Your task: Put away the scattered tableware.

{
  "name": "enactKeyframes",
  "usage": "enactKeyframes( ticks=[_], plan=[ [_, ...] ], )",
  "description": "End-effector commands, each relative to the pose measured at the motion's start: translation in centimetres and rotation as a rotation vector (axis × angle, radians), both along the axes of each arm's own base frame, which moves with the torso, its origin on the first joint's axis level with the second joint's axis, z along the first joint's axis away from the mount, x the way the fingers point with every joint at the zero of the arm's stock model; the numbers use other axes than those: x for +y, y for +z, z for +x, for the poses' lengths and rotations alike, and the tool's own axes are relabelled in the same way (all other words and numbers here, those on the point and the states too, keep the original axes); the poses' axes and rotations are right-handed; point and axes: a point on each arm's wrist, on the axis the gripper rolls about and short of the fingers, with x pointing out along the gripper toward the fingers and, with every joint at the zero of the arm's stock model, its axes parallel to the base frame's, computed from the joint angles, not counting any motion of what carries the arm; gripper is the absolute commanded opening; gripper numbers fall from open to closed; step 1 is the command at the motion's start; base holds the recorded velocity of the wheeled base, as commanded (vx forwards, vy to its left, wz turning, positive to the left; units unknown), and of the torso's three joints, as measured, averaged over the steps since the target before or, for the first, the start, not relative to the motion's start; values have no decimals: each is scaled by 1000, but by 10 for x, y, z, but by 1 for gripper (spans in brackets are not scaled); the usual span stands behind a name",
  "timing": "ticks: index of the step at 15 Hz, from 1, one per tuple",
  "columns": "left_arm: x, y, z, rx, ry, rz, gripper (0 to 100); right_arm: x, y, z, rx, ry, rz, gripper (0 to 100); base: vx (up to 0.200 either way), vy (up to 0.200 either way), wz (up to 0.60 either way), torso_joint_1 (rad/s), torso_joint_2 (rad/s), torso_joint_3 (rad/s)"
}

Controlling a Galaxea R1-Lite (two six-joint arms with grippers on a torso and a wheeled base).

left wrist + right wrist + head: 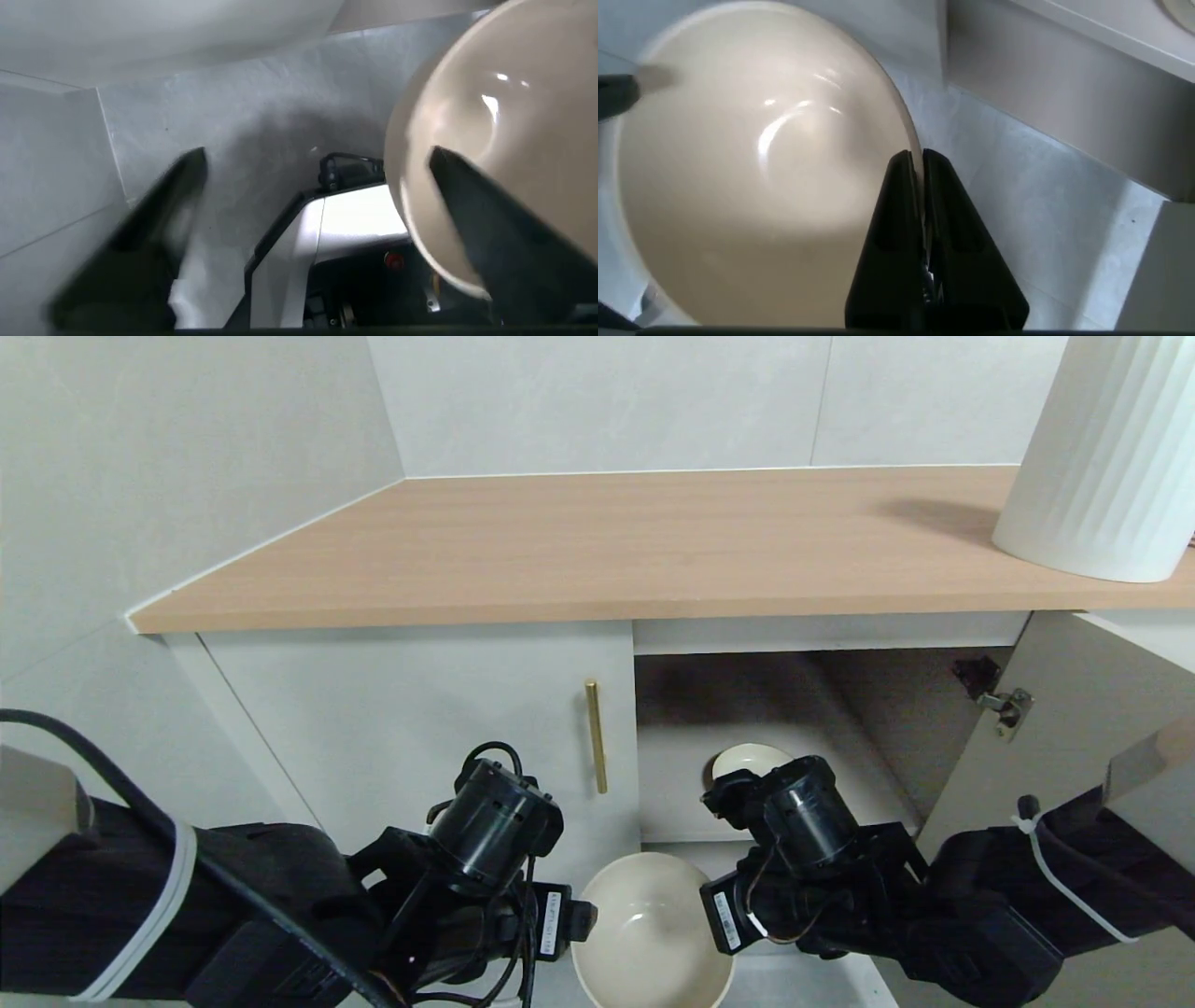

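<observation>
Cream glossy round bowl (649, 933) hangs low in front of the open compartment of the white cabinet (420, 728), between my two arms, its hollow facing up towards the head camera. My right gripper (923, 163) is pinching the bowl's rim, one black finger inside the wall and one outside. My left gripper (316, 159) is spread wide, and one of its fingers (495, 243) crosses in front of the bowl (whether it touches, I cannot tell). Deeper in the compartment I see a second cream round dish (747, 758) on the shelf. The closed left door carries a slim gold bar handle (595, 735). A white ribbed cylindrical vessel (1102, 457) stands on the light wooden countertop (607, 541).
</observation>
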Motion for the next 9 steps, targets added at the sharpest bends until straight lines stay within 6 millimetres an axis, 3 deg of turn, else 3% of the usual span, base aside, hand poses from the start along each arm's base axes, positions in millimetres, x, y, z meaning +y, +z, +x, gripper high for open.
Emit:
enactKeyframes(
  ticks=[1, 6, 9],
  plan=[
    [-1, 1, 0, -2, -3, -8, 100, 0, -1, 0, 3, 5, 4, 0, 0, 0, 0, 0, 0, 0],
    [-1, 1, 1, -4, -3, -9, 100, -3, -11, 2, -3, -23, -65, 0, 0, 0, 0, 0, 0, 0],
    [-1, 1, 0, -5, -3, -10, 100, -17, -18, 9, -15, -39, -130, 0, 0, 0, 0, 0, 0, 0]
  ],
)
